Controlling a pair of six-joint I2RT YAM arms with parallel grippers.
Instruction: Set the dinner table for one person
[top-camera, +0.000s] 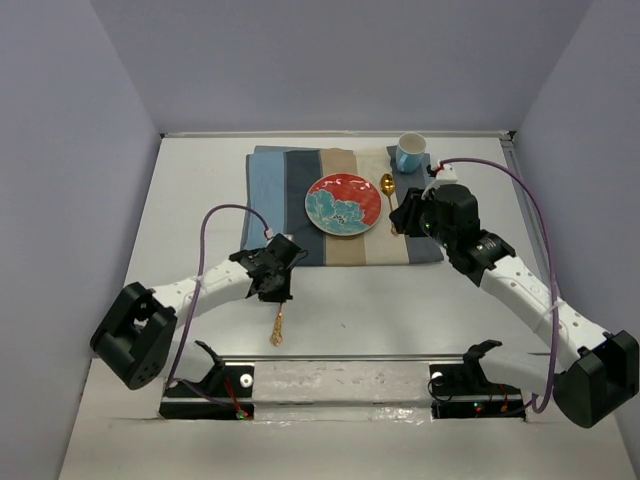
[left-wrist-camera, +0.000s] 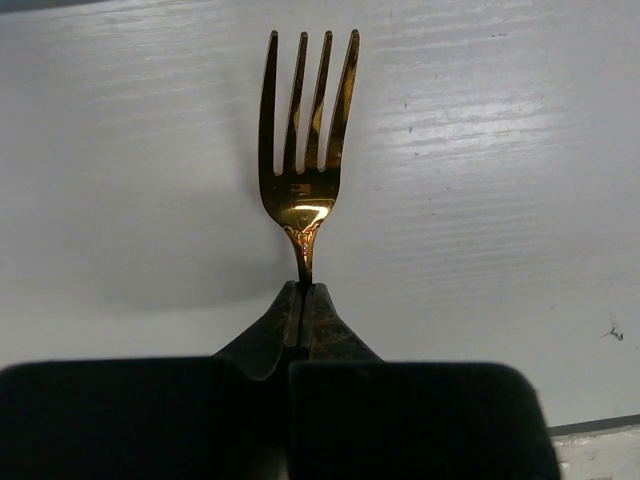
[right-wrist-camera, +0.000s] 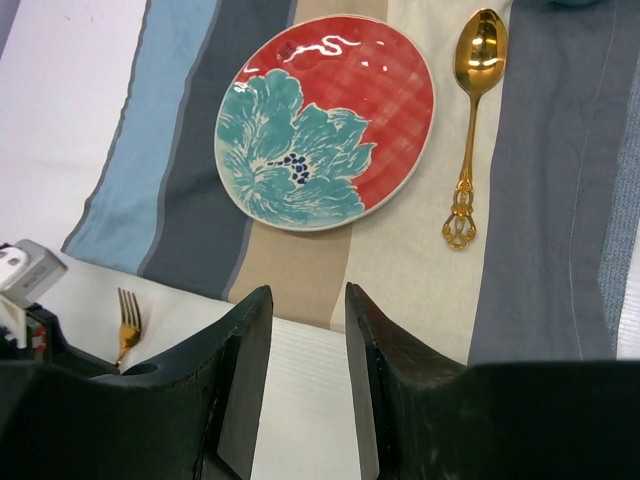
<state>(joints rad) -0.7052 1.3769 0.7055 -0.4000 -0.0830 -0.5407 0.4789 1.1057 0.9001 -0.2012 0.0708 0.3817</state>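
Seen from above, a white worktop (top-camera: 400, 310) with a pale raised rim fills the floor of a grey-walled enclosure, far larger than anything on it. Lying on it toward the far side is one striped placemat (top-camera: 300, 175) in blue, grey and beige.

On the placemat are one red plate (top-camera: 343, 203) with a teal flower, one gold spoon (top-camera: 388, 190) just to the right of the plate, and one white and blue cup (top-camera: 410, 152) at the far right corner. There is one gold fork (top-camera: 277, 325) on the near side of the placemat, over bare worktop.

There are two arms. The left gripper (top-camera: 280, 290) is closed around the fork, whose handle end sticks out toward the arm bases. The right gripper (top-camera: 405, 215) hovers over the right part of the placemat, near the spoon.

The left wrist view shows the fork's four tines and the fingers pinched together on its neck. It does not show whether the fork touches the worktop.

The right wrist view alone shows the spoon's pierced, ornate handle end. It also shows the right gripper's jaws a narrow gap apart with nothing between them. The fork's tines appear small at its lower left, just off the placemat's near edge.

The cup shows fully only from above.
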